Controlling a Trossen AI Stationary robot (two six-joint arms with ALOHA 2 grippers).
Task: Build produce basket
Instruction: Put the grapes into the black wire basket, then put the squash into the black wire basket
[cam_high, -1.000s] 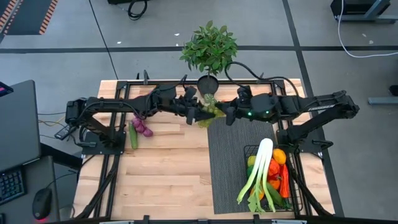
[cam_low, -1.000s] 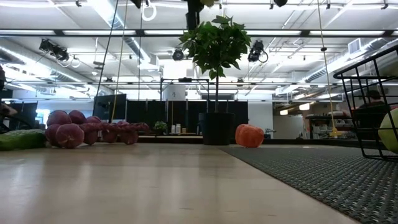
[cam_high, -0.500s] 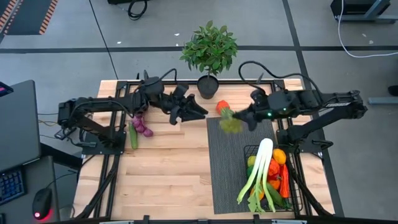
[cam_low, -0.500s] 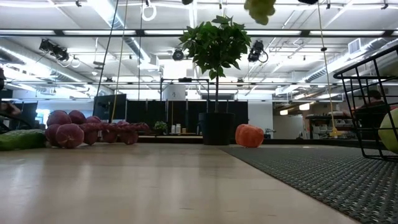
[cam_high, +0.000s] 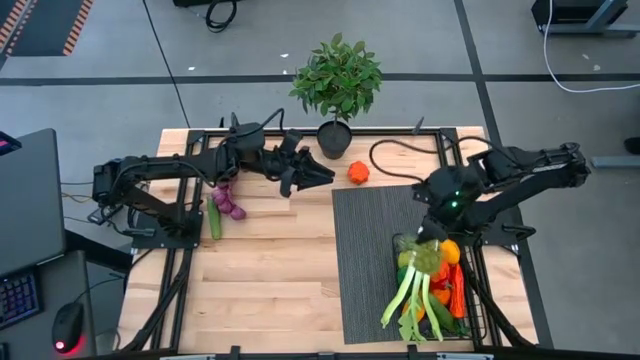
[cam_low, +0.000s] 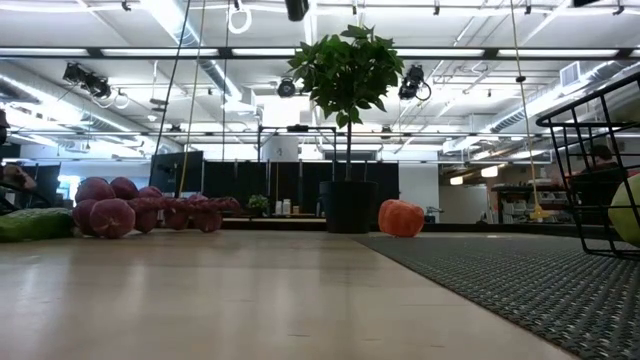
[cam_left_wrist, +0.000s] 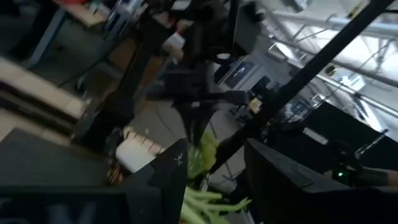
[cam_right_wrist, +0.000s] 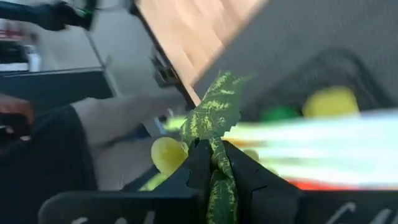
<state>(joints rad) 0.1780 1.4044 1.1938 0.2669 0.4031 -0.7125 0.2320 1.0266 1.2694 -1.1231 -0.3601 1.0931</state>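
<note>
The right pincer (cam_high: 428, 248) grips a green grape bunch (cam_high: 426, 257) by its stem above the wire basket (cam_high: 478, 322), hiding part of the one leek (cam_high: 409, 292) inside. The left pincer (cam_high: 322, 178) hovers open over the desk (cam_high: 270, 280); one string of purple onions, one cucumber (cam_high: 214, 221) and one orange pepper (cam_high: 358, 172) lie outside.

The right gripper (cam_right_wrist: 214, 163) has its jaws pinched shut on a green grape bunch (cam_right_wrist: 214, 118): a mottled green leaf and stem rise between the dark fingers (cam_right_wrist: 245, 171), and one pale green grape hangs at about nine o'clock of the grip. Beyond, the wooden bench (cam_right_wrist: 193, 37) and the dark grey mat (cam_right_wrist: 298, 31) blur past. The black wire basket (cam_right_wrist: 348, 65) holds yellow, green and red-orange produce (cam_right_wrist: 329, 102), smeared by motion.
</note>
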